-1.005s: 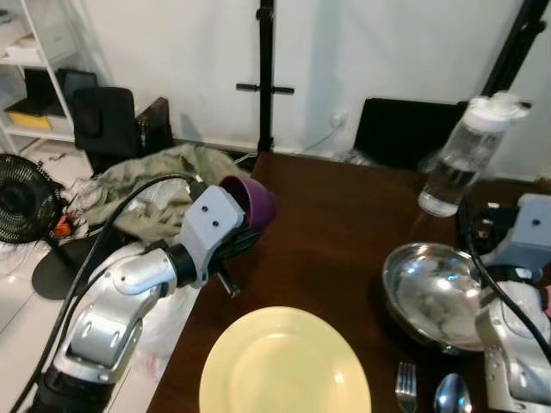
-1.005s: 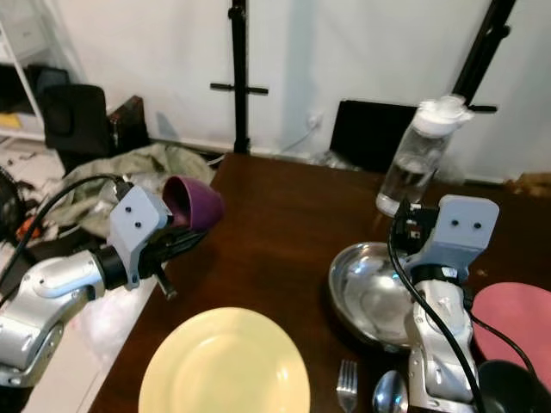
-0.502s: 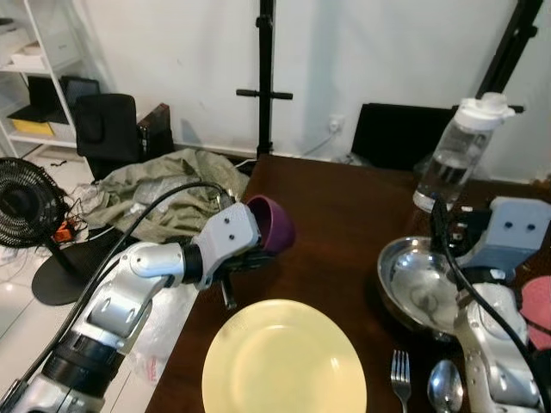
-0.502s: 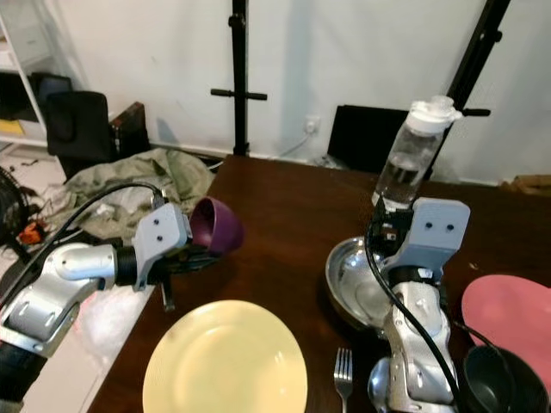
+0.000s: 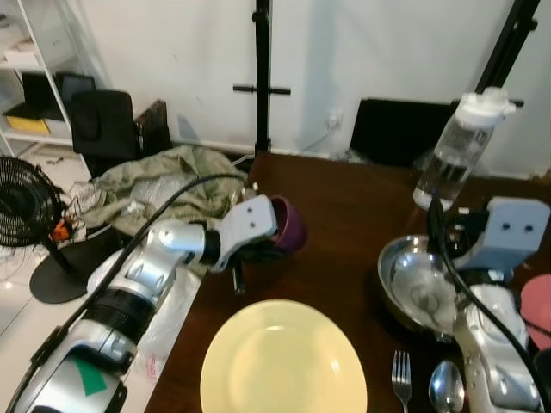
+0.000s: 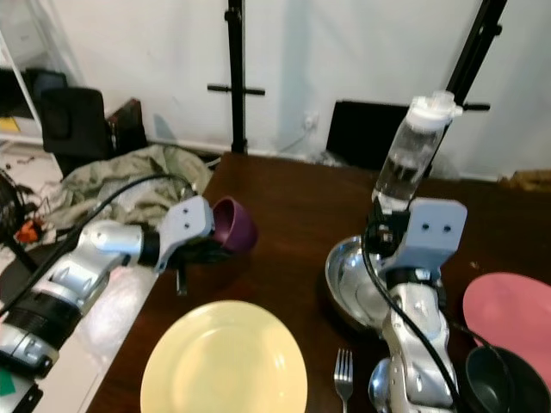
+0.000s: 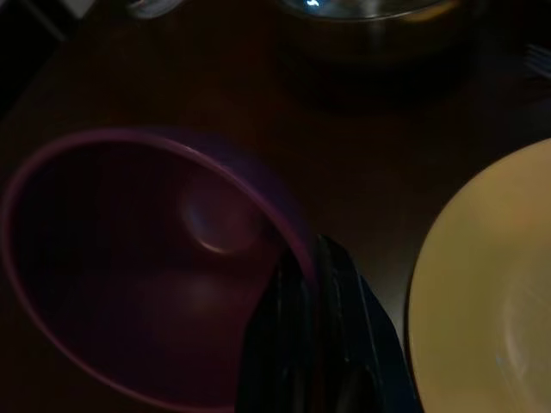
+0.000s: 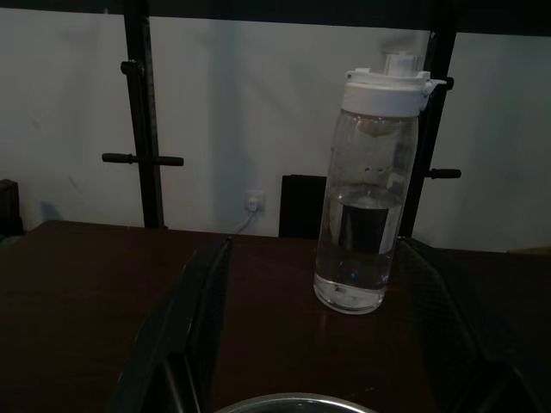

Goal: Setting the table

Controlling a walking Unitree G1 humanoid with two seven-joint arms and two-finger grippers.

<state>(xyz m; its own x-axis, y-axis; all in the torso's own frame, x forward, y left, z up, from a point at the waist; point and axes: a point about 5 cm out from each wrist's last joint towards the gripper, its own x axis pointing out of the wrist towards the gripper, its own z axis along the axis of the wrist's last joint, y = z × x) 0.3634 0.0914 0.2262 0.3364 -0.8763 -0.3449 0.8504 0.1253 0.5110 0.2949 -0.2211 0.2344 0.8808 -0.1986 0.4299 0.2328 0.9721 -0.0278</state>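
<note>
Left wrist view, left hand (image 7: 323, 344) pinching rim of glossy purple bowl (image 7: 146, 267), tipped sideways, above tabletop's (image 5: 344, 224) left edge, right hand (image 8: 318, 344) spread.

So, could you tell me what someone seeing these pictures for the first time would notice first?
Probably the purple bowl, tipped on its side in the left gripper over the dark table's left edge, one finger hooked over its rim. Just in front of it lies a large yellow plate. Across the table, the right gripper stands open above a steel bowl, facing a clear water bottle with a white cap.
</note>
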